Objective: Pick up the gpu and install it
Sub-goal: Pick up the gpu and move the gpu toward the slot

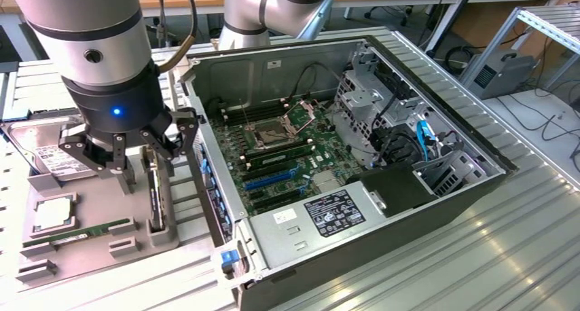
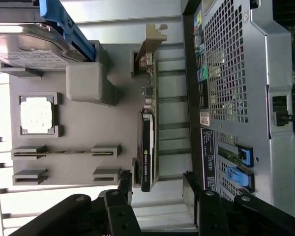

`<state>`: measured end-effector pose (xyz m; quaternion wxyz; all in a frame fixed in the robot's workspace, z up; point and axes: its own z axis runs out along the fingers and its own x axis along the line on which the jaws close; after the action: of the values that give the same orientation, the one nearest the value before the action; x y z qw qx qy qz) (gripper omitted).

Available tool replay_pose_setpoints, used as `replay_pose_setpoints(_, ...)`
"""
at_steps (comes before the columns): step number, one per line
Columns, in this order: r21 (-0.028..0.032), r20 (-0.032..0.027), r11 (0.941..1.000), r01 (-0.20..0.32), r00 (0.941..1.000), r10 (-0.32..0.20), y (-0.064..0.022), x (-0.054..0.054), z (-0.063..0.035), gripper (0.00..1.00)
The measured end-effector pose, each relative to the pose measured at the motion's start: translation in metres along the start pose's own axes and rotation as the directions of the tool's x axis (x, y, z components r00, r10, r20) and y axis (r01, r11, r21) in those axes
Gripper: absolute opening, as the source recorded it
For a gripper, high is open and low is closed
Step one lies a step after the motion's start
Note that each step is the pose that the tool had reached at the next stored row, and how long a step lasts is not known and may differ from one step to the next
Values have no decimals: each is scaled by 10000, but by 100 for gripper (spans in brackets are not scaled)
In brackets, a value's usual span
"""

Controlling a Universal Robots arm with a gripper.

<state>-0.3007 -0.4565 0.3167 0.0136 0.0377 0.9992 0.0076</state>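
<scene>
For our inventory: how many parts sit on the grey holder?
4: hard drive, CPU beside it, RAM stick beyond, gpu nearest the case; the arm may hide more.

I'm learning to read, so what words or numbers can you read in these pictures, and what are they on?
No text reads clearly.
graphics card: a green logo and white letters on its black edge, too blurred to read.
power supply label: print too small to read.
hard drive label: print too small to read.
computer case stickers: too blurred to read.
</scene>
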Motion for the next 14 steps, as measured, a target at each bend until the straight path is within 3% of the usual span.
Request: replay_pose_setpoints(14,0,0,10000,0,10000,0,0,1,28,54)
